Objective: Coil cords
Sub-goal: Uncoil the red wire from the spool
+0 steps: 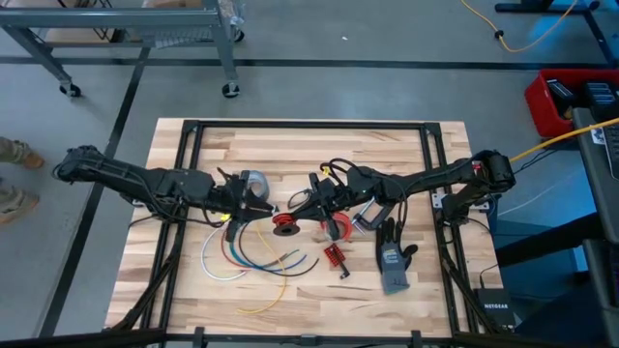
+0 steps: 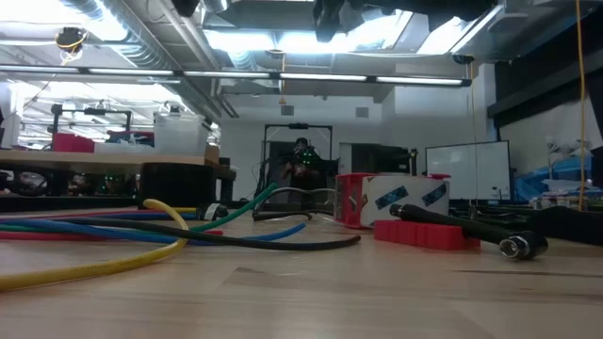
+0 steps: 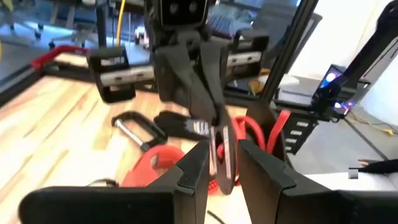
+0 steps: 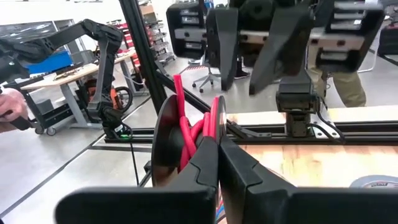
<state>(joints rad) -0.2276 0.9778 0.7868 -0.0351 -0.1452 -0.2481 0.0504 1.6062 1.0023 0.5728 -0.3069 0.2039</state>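
A small bundle of red cord turns (image 4: 186,134) with a dark round rim beside them stands upright in the air between my two grippers, over the middle of the table. My right gripper (image 4: 217,149) comes from the right (image 1: 295,205) and is shut at the bundle. My left gripper (image 3: 224,152) comes from the left (image 1: 266,206), with nothing between its fingers. More cords (image 1: 242,253), white, blue, red, green and yellow, lie loose in curves on the table near its front edge (image 2: 113,231). My left gripper has nothing between its two fingers, which are part open. The fingers come about level from the table's left. They are clear of the table. My right gripper is shut at the edge of the red turns (image 4: 210,127), coming level from the table's right. Its own fingers hide the exact place of contact. The bundle stands upright beyond the fingertips, lifted off the table.
A red coil (image 1: 283,224) lies on the table just below the grippers. A grey tape roll (image 1: 254,182) sits behind the left gripper. A grey glove (image 1: 394,261), a small red clamp (image 1: 336,256) and a metal clamp (image 3: 134,127) lie to the right.
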